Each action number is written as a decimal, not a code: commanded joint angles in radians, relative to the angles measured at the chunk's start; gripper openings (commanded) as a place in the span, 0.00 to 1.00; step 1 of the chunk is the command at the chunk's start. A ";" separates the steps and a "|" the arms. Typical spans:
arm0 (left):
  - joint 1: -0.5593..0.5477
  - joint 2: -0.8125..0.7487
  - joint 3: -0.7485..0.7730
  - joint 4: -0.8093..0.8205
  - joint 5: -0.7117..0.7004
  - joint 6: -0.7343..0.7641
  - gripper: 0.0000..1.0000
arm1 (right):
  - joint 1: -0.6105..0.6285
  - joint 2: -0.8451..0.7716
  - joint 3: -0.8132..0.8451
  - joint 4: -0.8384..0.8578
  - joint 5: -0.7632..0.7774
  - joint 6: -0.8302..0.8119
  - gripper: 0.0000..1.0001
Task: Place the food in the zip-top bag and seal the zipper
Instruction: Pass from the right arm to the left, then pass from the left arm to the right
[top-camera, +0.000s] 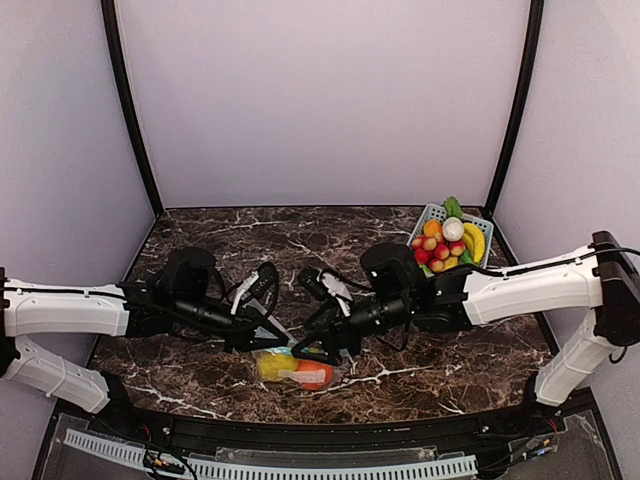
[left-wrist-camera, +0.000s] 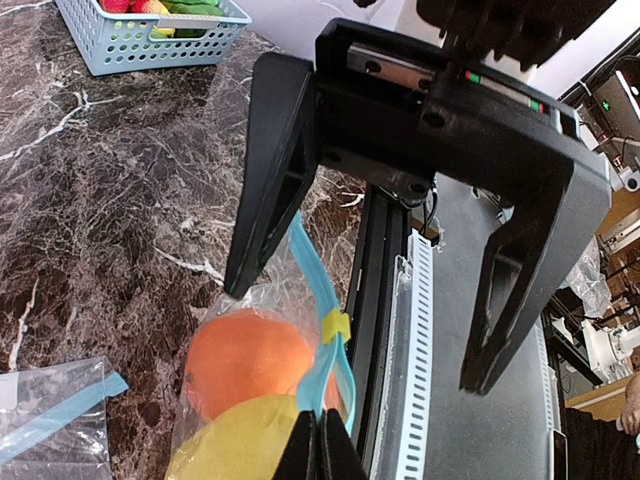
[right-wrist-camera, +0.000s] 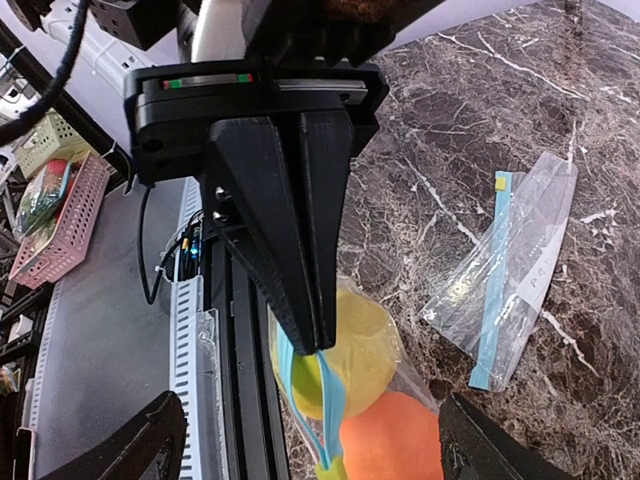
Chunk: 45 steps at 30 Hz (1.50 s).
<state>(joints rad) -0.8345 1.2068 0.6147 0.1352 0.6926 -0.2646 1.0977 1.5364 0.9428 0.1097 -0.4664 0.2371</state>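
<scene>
While I look along the near edge of the surface (top-camera: 420, 370), I see the zip-top bag (left-wrist-camera: 265, 300) lying there, with the yellow oblong (left-wrist-camera: 235, 445) and the orange-red ball (left-wrist-camera: 245, 360) inside it, touching one another. The left end effector (left-wrist-camera: 318, 445) is fully closed and pinches the blue zipper strip (left-wrist-camera: 312, 262) at the mouth of this bag. A small yellow slider (left-wrist-camera: 335, 325) sits on the strip just beyond the fingertips. Near the slider the two blue bands look parted, but I cannot tell if the rest of the zipper is sealed. The right end effector (left-wrist-camera: 352, 338) hangs over the same bag with its jaws spread wide and has hold of nothing; one finger is just beside the strip. A little farther in, a second bag (right-wrist-camera: 510, 270) lies flat on the marble. At the far right corner stands a pale blue basket (top-camera: 432, 213), and in it are the white oblong (top-camera: 453, 229), the green piece (top-camera: 452, 207) and other toy fruits.
</scene>
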 joint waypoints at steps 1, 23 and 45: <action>-0.005 0.012 0.028 -0.007 0.006 0.011 0.01 | 0.046 0.085 0.062 0.045 0.106 -0.013 0.85; -0.007 0.027 0.025 0.012 -0.019 -0.004 0.01 | 0.121 0.231 0.107 0.080 0.222 0.010 0.17; -0.007 -0.065 -0.074 0.046 -0.048 -0.050 0.92 | 0.119 0.145 0.010 0.133 0.227 0.048 0.00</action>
<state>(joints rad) -0.8398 1.1961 0.5980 0.1551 0.6617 -0.2928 1.2137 1.7187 0.9802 0.1921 -0.2417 0.2607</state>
